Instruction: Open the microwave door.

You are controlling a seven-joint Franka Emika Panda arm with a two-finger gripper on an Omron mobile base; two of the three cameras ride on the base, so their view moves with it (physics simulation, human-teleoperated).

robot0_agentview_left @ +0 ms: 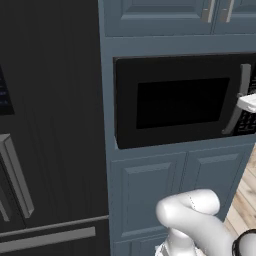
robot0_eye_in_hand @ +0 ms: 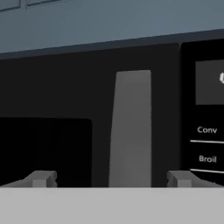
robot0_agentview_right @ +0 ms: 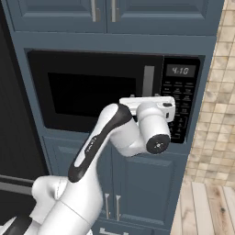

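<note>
The microwave door [robot0_agentview_left: 175,102] is a glossy black panel with a darker window, lying flush in its blue-grey cabinet recess [robot0_agentview_right: 92,89]. Its grey vertical handle [robot0_agentview_left: 240,100] runs down the door's right edge [robot0_agentview_right: 148,79]. In the hand view the handle [robot0_eye_in_hand: 131,127] stands straight ahead, centred between my two fingertips. My gripper [robot0_eye_in_hand: 111,178] is open, one fingertip [robot0_eye_in_hand: 41,178] left of the handle and the other to its right, with nothing held. In the right base view my white hand [robot0_agentview_right: 147,104] is level with the handle's lower half, covering it.
The control panel [robot0_agentview_right: 181,101] with a 4:10 display sits just right of the handle. Black fridge doors [robot0_agentview_left: 50,125] with grey bar handles [robot0_agentview_left: 17,175] stand to the left. Blue-grey cabinet doors lie above [robot0_agentview_right: 101,13] and below [robot0_agentview_right: 142,183]. A tiled wall [robot0_agentview_right: 220,92] and wooden floor [robot0_agentview_right: 206,206] are to the right.
</note>
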